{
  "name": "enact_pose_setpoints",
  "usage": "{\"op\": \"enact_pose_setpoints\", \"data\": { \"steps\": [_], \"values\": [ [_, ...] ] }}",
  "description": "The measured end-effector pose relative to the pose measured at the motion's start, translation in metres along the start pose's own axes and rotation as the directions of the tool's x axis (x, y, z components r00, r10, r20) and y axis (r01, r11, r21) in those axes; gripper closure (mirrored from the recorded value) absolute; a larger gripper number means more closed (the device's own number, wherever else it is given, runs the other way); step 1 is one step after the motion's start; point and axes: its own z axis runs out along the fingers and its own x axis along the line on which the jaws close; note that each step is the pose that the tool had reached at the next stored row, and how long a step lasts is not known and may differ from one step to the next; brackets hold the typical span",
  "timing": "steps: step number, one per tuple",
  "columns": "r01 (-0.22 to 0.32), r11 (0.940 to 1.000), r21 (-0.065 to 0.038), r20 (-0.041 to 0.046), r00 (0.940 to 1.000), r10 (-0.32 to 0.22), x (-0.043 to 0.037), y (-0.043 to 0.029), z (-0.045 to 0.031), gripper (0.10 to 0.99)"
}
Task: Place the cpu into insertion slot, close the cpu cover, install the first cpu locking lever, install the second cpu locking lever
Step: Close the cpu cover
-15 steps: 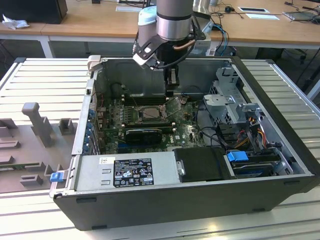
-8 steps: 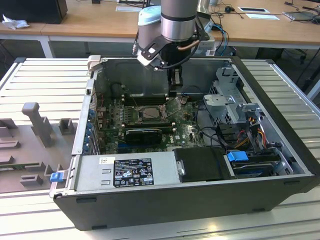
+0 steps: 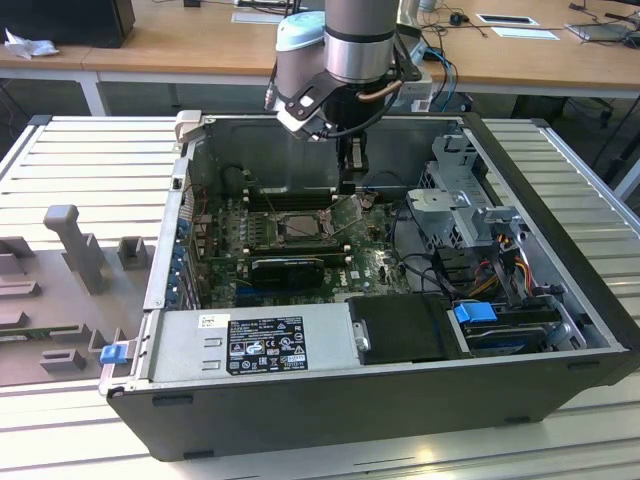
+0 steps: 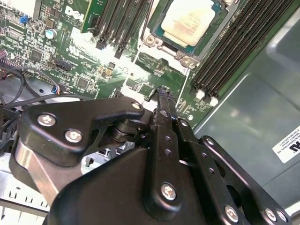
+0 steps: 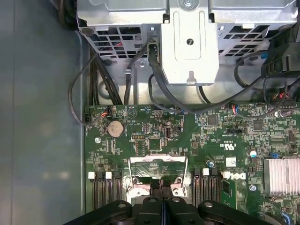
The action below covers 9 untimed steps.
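The cpu (image 4: 190, 21), a pale cream-silver square, lies flat in its socket on the green motherboard; in the exterior view the cpu (image 3: 300, 226) sits mid-board. The cpu cover (image 5: 140, 159), a silver frame with a window, stands raised off the socket, and the board shows through it. In the exterior view the cpu cover (image 3: 346, 212) tilts up at the socket's right side. My gripper (image 3: 348, 188) hangs down inside the case just above it. Its black fingers are shut, and the gripper (image 5: 161, 183) tips meet at the cover's free edge. In the second wrist view the gripper (image 4: 164, 90) points at the board beside the socket.
Black memory slots (image 4: 234, 51) flank the socket. A long black card (image 3: 288, 268) lies in front of it. A metal drive cage (image 3: 450, 205) with cables stands at the exterior view's right, and a grey power supply (image 3: 250, 345) is at the front. Case walls close in all around.
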Motion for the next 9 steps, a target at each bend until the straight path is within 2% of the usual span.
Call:
{"op": "enact_pose_setpoints", "data": {
  "steps": [9],
  "values": [
    [0.000, 1.0000, 0.000, 0.0000, 1.0000, 0.000, 0.0001, 0.0042, 0.0002, 0.980]
  ]
}}
